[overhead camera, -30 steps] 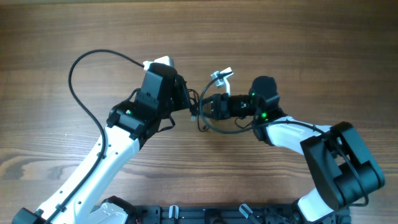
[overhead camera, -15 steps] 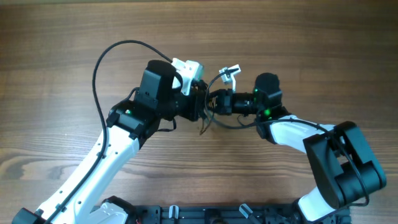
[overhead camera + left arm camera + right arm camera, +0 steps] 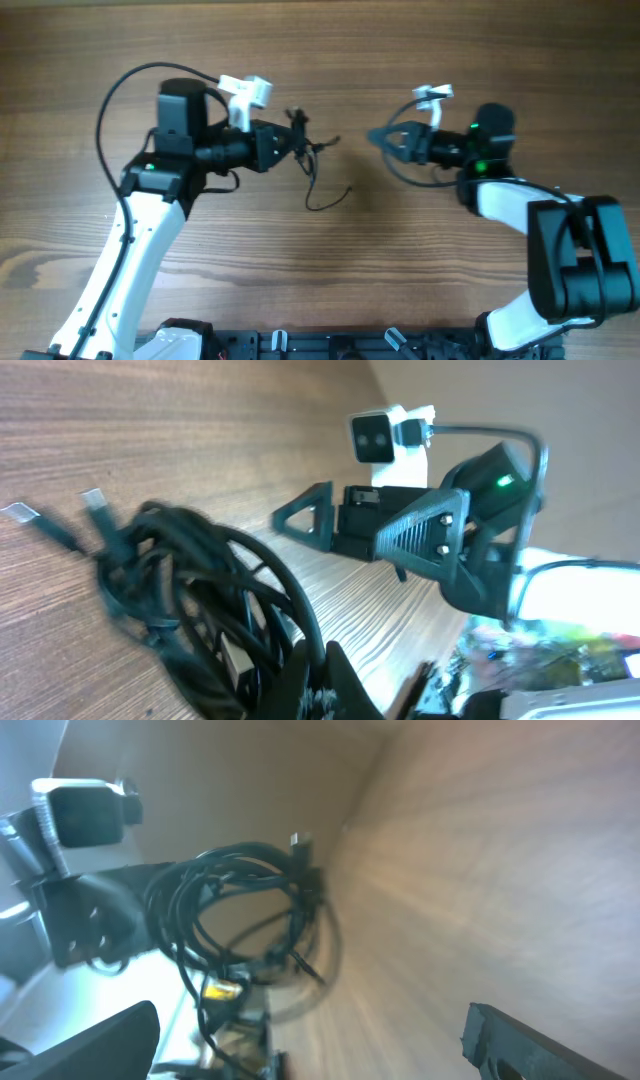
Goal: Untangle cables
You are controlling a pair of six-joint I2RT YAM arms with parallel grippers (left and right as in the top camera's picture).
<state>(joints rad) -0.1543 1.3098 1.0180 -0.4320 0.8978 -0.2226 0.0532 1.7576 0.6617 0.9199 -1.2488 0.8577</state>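
Left tool [image 3: 288, 145] raised; its wrist view shows cables [image 3: 190, 600] coiled

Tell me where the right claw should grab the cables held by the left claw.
Probably the loose tail trailing out of the cables, approached from the side of the right claw. It runs clear of the knot and away from the left claw, so the open claw can close on one strand.

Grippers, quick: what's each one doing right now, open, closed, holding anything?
Left gripper: closed, holding the bunched cables.
Right gripper: open, holding nothing.
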